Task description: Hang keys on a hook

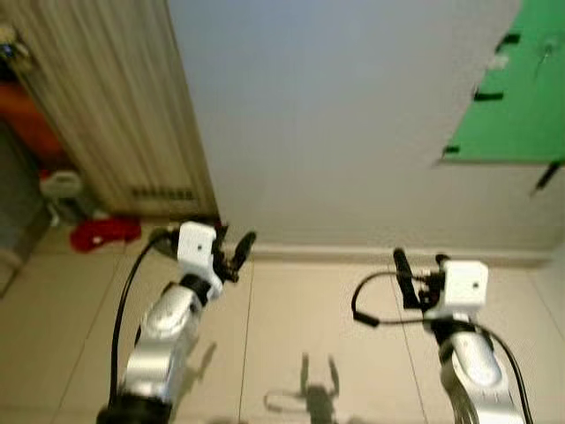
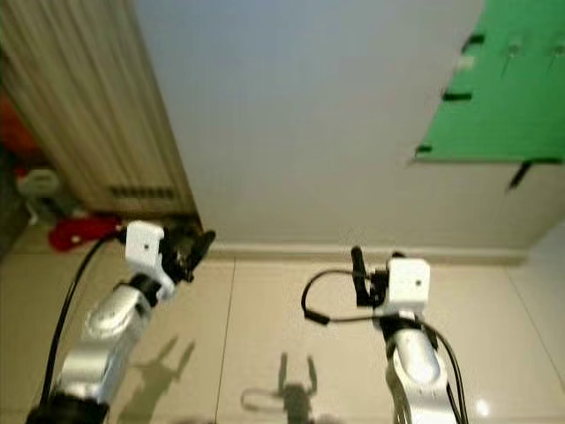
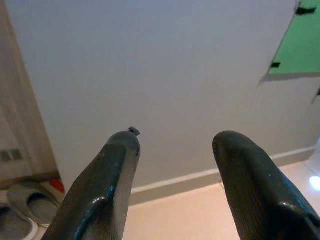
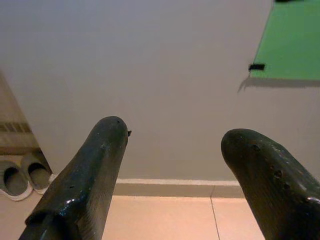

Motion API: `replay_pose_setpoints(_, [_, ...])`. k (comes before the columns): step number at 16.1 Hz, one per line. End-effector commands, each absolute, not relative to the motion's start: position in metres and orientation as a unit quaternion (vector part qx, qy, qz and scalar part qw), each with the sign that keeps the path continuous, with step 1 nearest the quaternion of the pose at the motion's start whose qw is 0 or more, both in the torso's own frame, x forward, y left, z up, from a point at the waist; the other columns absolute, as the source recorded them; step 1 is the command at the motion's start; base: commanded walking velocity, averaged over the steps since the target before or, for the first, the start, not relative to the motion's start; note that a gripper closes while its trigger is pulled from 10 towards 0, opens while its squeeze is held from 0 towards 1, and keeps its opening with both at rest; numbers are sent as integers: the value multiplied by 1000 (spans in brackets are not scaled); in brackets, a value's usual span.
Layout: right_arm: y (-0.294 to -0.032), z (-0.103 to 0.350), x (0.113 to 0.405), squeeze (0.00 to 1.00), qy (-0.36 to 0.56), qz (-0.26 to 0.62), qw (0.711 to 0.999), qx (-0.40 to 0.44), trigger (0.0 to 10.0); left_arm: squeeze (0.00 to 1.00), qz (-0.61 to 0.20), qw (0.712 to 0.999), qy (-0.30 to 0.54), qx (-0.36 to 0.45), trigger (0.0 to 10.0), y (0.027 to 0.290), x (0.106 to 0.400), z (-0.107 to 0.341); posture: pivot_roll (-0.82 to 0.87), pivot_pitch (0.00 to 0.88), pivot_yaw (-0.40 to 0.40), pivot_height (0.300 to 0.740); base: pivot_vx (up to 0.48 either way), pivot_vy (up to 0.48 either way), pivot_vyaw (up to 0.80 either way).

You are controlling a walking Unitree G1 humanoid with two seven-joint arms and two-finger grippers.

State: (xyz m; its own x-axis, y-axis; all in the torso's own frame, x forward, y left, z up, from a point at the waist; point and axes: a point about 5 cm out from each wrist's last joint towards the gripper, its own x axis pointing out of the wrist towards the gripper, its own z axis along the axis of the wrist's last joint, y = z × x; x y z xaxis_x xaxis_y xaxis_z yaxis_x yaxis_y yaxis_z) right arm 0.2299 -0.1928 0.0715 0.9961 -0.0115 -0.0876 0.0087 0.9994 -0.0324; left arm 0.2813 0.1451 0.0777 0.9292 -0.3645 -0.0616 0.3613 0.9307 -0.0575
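Green board (image 1: 521,97) taped to the pale wall (image 1: 335,115), upper right in the left eye view; small items on it blurred, keys and hook not identifiable. Left pincer (image 1: 237,252) and right pincer (image 1: 404,269) both raised over the tiled floor (image 1: 300,318), well apart. Red object (image 1: 104,232) on the floor by a ribbed wooden panel (image 1: 115,106).

Right eye view: same scene, board at top right.

Left wrist view: left fingers (image 3: 100,190) spread wide, holding nothing, facing wall and baseboard (image 3: 200,177); grey slippers (image 3: 30,207) at the corner.

Right wrist view: right fingers (image 4: 82,185) wide apart, empty; board corner above.
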Motion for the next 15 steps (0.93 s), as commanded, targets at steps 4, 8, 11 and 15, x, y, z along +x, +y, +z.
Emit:
replay_pose_setpoints(4, [-194,70,236,0,60,2,998,-30,10000,0,-183,982,39,-19,10000,146,284,76,-116,0,21,740,0,0,-302])
replay_pose_setpoints(8, [-192,72,238,0,45,12,999,-18,10000,0,-211,977,25,-36,10000,144,286,80,-114,0,19,740,92,0,-800])
replay_pose_setpoints(11, [-191,72,239,0,44,13,999,-17,10000,0,-227,974,7,-20,10000,140,288,84,-118,0,24,740,446,0,-800])
replay_pose_setpoints(15, [-190,71,239,0,40,10,999,-12,10000,0,-257,966,0,-5,10000,133,291,87,-127,0,35,740,383,-284,-800])
